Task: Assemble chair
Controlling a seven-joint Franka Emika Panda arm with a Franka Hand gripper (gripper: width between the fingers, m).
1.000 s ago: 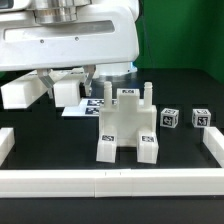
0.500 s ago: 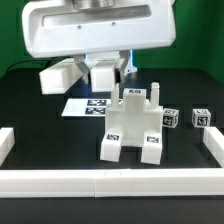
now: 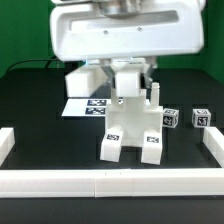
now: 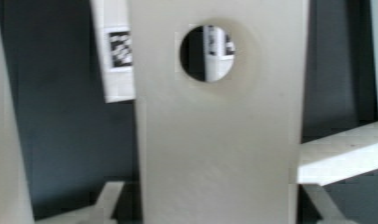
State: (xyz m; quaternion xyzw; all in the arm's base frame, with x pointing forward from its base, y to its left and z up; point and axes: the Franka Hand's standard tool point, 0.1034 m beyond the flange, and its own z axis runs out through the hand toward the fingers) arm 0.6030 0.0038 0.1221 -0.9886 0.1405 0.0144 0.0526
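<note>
The partly built chair stands mid-table: a white blocky body on two tagged feet, with upright posts at its back. My gripper hangs just above it, shut on a flat white chair part whose lower end reaches the left post; I cannot tell whether they touch. In the wrist view this part fills the middle as a tall plank with an oval hole, and my gripper clamps it, one finger on each side edge. Two small tagged cubes lie on the exterior view's right.
The marker board lies flat behind the chair on the exterior view's left. A low white border rail runs along the front, with short pieces at the left and right. The arm's large white housing hides the back.
The arm has carried the held white part toward the exterior view's right, from beside the chair's left to above its left post. The grip is unchanged.
</note>
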